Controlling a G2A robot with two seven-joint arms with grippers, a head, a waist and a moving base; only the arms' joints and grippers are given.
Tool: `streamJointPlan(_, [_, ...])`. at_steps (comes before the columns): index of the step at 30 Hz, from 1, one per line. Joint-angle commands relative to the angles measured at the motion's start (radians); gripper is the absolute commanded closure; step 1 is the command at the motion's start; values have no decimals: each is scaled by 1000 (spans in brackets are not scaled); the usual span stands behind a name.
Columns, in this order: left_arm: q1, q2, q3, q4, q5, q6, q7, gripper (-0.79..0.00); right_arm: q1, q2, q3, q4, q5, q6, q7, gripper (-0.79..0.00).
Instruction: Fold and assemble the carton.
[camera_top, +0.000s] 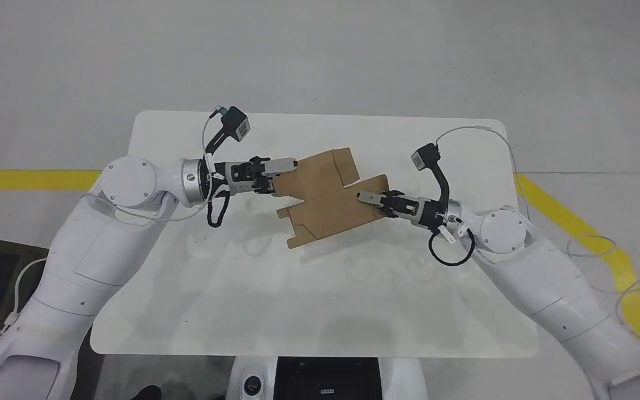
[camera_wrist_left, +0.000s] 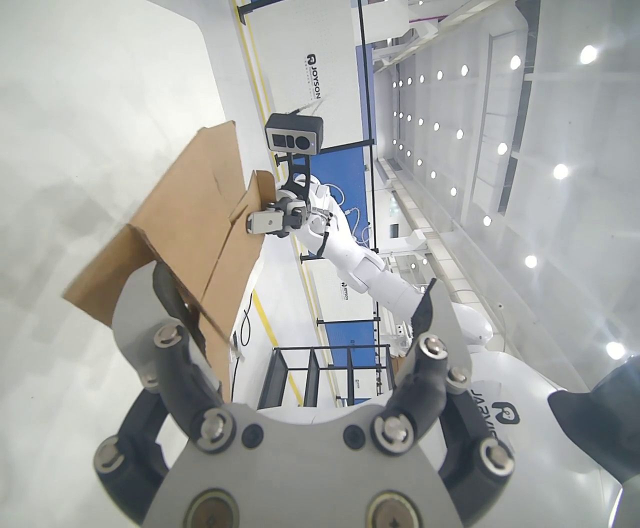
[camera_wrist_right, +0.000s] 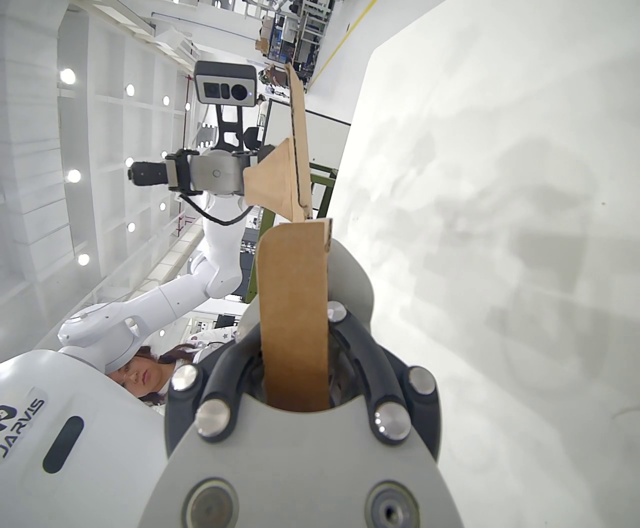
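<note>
Top view: the flat brown cardboard carton (camera_top: 325, 195) is held over the white bench (camera_top: 200, 300), between the left end effector (camera_top: 287, 186) and the right end effector (camera_top: 372, 198).

Left wrist view: the left jaws gape wide, and one finger (camera_wrist_left: 167, 295) touches the carton's edge. They should close squarely before any folding.

Right wrist view: the right end effector clamps a flap and is best used as a steady anchor.

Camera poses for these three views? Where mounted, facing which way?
Top: above the arms, looking down at the table; both arms, left gripper and right gripper at the carton.
Left wrist: behind the left gripper, facing along the carton; own fingers open.
Right wrist: behind the right gripper, facing along the carton; own fingers clamp a flap.
Shared: each wrist view shows the other gripper.
</note>
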Motion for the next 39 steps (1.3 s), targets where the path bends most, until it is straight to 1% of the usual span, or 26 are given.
streamJointPlan(1, [-3, -4, 3, 11, -1, 2, 6, -785, -4, -2, 8, -4, -2, 0, 3, 0])
streamJointPlan(9, [-1, -12, 0, 28, 19, 14, 14, -785, -20, -12, 36, -15, -22, 5, 11, 0])
streamJointPlan(10, [0, -13, 0, 28, 23, 17, 13, -733, -22, -13, 38, -16, -23, 6, 13, 0])
streamJointPlan(11, [1, -14, 1, 29, 25, 19, 14, -603, -24, -15, 40, -17, -25, 6, 16, 0])
streamJointPlan(13, [3, -16, 2, 31, 30, 23, 12, -409, -27, -18, 45, -17, -28, 8, 18, 0])
streamJointPlan(14, [3, -17, 3, 31, 32, 23, 10, -369, -28, -20, 47, -17, -29, 8, 20, 0])
streamJointPlan(15, [3, -18, 4, 33, 37, 25, 8, -339, -30, -21, 49, -16, -31, 8, 21, 0])
streamJointPlan(21, [3, -23, 10, 49, 78, 41, 0, -265, -40, -28, 69, -11, -40, 12, 28, 0])
streamJointPlan(24, [3, -25, 10, 60, 89, 43, -4, -194, -44, -31, 80, -11, -45, 15, 33, 0])
streamJointPlan(25, [3, -26, 10, 63, 94, 43, -5, -182, -46, -32, 83, -11, -47, 16, 34, 0])
streamJointPlan(28, [4, -28, 9, 68, 101, 45, -9, -71, -50, -35, 91, -12, -50, 19, 40, 0])
streamJointPlan(31, [5, -30, 8, 70, 109, 46, -16, -12, -52, -38, 98, -13, -56, 21, 47, 0])
streamJointPlan(33, [6, -31, 7, 71, 114, 48, -19, 0, -55, -41, 102, -12, -58, 23, 49, 0])
streamJointPlan(34, [6, -32, 7, 71, 116, 48, -22, -15, -56, -42, 105, -10, -60, 25, 51, 0])
streamJointPlan(35, [6, -32, 7, 72, 117, 50, -23, -46, -57, -43, 107, -9, -61, 25, 51, 0])
streamJointPlan(38, [7, -34, 4, 71, 120, 52, -28, -182, -62, -46, 115, -7, -68, 29, 53, 0])
streamJointPlan(39, [8, -34, 3, 71, 121, 53, -30, -209, -63, -47, 118, -7, -69, 30, 53, 0])
